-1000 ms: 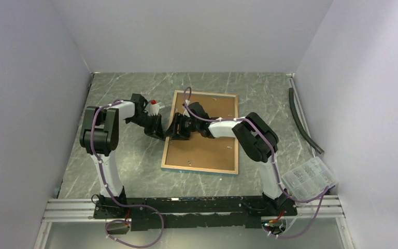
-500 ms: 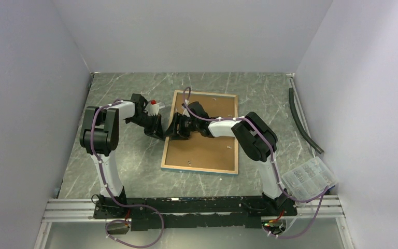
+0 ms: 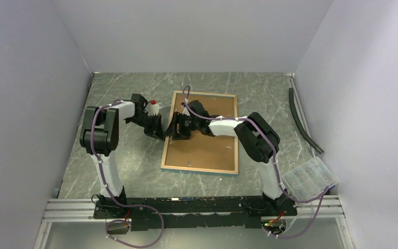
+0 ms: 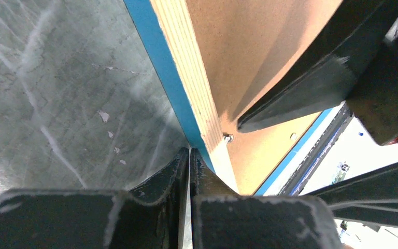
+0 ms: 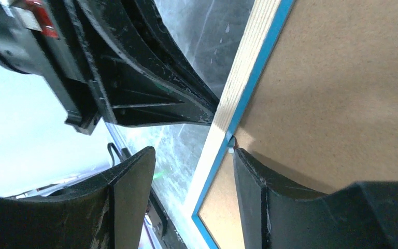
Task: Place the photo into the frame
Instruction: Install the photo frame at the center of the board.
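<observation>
Thin-rimmed turquoise picture frame (image 3: pixel 199 169): face down mid-table, flat brown backing board (image 3: pixel 202 150) uppermost. At its left rim, left gripper (image 4: pixel 189 155) pressed together, tips against the blue edge; right gripper (image 5: pixel 194 155) spread, straddling the rim beside a small metal tab (image 5: pixel 230 149). Probably working that tab; next calls for a fine nudge without shifting anything. Balloon photo nowhere visible, perhaps under the board; cannot tell.

The frame (image 4: pixel 186 78) has a pale wood rim edged in bright turquoise. The backing board (image 3: pixel 202 150) is plain brown. The table (image 3: pixel 134 161) is grey-green, veined white.
</observation>
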Controlling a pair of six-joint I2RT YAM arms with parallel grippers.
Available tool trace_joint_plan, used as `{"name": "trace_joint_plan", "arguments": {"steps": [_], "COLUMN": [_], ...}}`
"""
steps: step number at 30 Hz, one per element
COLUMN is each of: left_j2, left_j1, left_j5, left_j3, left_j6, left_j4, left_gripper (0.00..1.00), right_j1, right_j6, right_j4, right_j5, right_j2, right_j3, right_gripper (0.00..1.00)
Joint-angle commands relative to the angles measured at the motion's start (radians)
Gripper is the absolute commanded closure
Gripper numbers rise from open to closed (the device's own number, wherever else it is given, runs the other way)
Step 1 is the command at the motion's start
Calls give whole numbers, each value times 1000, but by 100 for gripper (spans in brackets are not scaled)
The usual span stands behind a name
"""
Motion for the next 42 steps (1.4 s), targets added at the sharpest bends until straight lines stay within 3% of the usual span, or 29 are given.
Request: {"name": "trace_joint_plan", "arguments": {"steps": [1, 16, 42], "left_j2": [-51, -40, -39], "left_j1": [-11, -13, -14], "left_j5": [43, 84, 89], "left_j3": [13, 5, -8], "left_j6": [-8, -42, -51], "left_j4": [-21, 5, 15], "left_gripper": [90, 90, 91], "right_j1": [-50, -14, 16], "right_j6": [-66, -45, -126], "right_j4": [-42, 27, -27], "right_j5": [14, -19, -61], "right_j2": [-100, -31, 50], "right_j3": [8, -33, 11], "right_gripper": [39, 54, 56]}}
